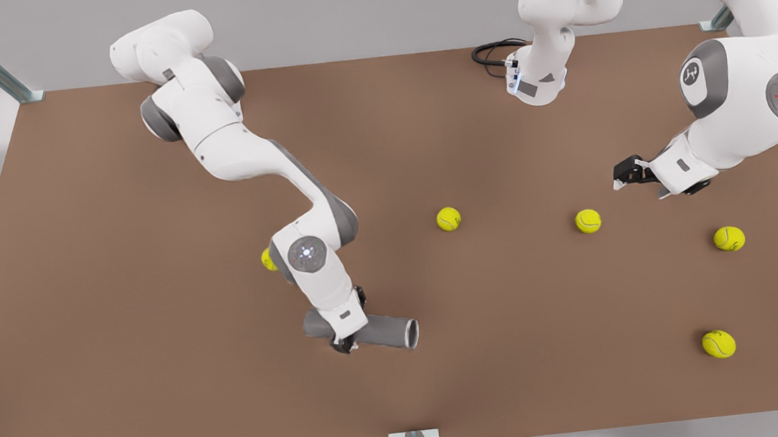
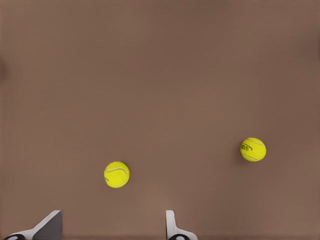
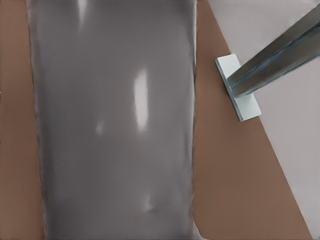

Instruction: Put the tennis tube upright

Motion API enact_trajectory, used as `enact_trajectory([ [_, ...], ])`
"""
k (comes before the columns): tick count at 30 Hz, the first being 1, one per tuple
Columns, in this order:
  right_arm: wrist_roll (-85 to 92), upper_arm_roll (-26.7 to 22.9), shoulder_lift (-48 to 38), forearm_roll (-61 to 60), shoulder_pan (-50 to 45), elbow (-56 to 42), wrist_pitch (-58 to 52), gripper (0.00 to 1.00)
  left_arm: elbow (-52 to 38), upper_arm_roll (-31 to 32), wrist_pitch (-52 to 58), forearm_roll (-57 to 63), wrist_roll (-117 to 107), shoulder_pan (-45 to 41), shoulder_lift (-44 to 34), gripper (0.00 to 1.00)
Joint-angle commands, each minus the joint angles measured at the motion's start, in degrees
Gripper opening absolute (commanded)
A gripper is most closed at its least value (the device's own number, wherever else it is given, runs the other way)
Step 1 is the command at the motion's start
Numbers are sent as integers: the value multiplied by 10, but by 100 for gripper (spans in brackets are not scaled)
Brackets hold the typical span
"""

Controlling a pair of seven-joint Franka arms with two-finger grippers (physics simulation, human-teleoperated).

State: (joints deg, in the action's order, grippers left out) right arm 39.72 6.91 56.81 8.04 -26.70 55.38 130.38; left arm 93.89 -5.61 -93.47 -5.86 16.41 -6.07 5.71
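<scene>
Now the tennis tube (image 1: pixel 387 331) is held up off the brown table (image 1: pixel 116 273), lower middle of the front view, in the right gripper (image 1: pixel 345 337). At middle right the left gripper (image 1: pixel 624 174) hangs with fingers (image 2: pixel 172 225) apart, holding nothing, near a yellow ball (image 1: pixel 588 221).

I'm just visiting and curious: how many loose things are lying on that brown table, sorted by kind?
Balls: 5 (the last partly hidden behind an arm)
Tube: 0 (the one tube is held above the table by the right gripper)
Total: 5
</scene>
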Motion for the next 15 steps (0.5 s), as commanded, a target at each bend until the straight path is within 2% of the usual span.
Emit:
enact_trajectory([
  [1,259,-4,1,16,-11,-3,7,67,0,0,1,1,-1,0,-2,100],
  [2,291,-7,2,38,-8,-4,7,70,0,0,1,0,-2,0,-3,100],
  [5,375,-13,3,60,-11,-9,-64,70,2,-1,4,0,-3,0,-4,100],
  [7,444,-7,7,56,-10,-10,-13,70,2,-1,9,0,-3,0,-7,100],
  [8,408,7,25,44,-12,-17,7,67,3,-1,9,0,-4,0,-7,100],
  [9,358,3,61,45,-38,-69,24,67,3,-1,9,0,-3,0,-7,100],
  [12,264,8,99,43,-39,-73,140,66,2,-2,9,0,-3,0,-7,100],
  [15,181,3,110,44,-62,-74,160,66,2,-2,8,0,-4,0,-5,100],
])
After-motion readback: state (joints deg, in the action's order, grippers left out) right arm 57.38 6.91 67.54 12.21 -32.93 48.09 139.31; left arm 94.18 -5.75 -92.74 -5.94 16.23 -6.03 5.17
